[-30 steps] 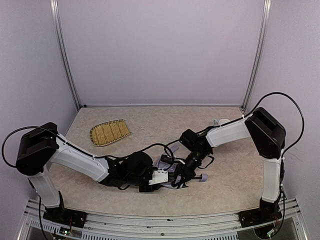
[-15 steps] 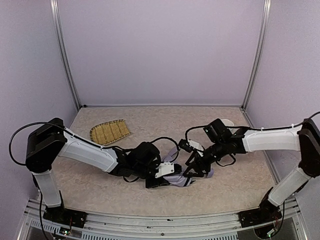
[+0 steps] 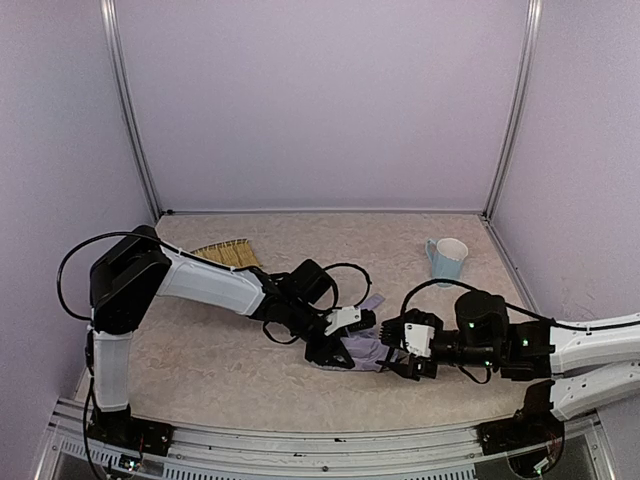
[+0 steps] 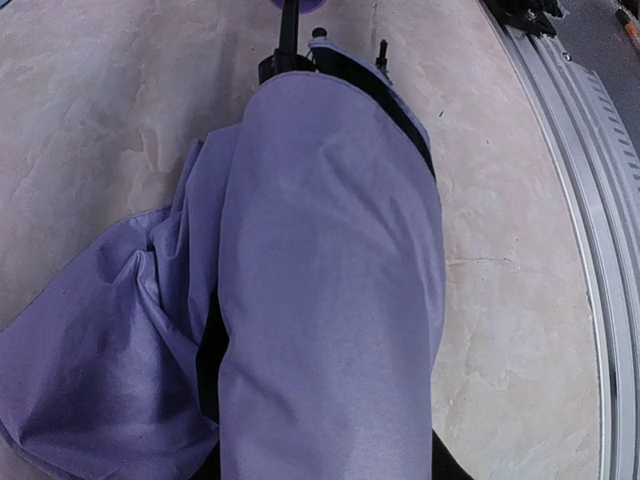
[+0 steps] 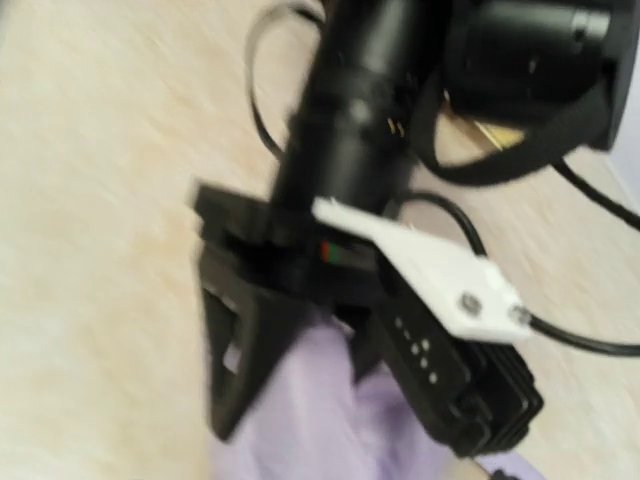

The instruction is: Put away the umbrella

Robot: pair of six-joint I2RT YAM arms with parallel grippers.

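Pale lavender walls [image 3: 320,100] with aluminium corner posts [image 3: 130,110] close in the space; the table [image 3: 220,380] is a mottled beige surface, and a metal rail [image 4: 575,150] runs along its near edge; the left arm [image 3: 210,285] rises from its base, bends at the shoulder and stretches low across to the middle of the table; the right arm [image 3: 500,345] lies almost flat, reaching in from the right; the umbrella [image 3: 368,348] lies collapsed on the table near the front centre, between the two wrists, its lavender fabric bunched and its thin black shaft [image 4: 289,35] poking out at one end; a woven bamboo tray [image 3: 228,252] sits toward the back left, partly hidden behind the left forearm; a pale blue mug [image 3: 447,258] stands upright at the back right, well apart from the umbrella; the left gripper [image 3: 335,348] is down on the fabric, its black fingers [image 5: 245,340] clamped on a fold in the blurred right wrist view; the right gripper [image 3: 392,352] sits just beside the umbrella's right end, and whether its jaws stand apart or together I cannot tell
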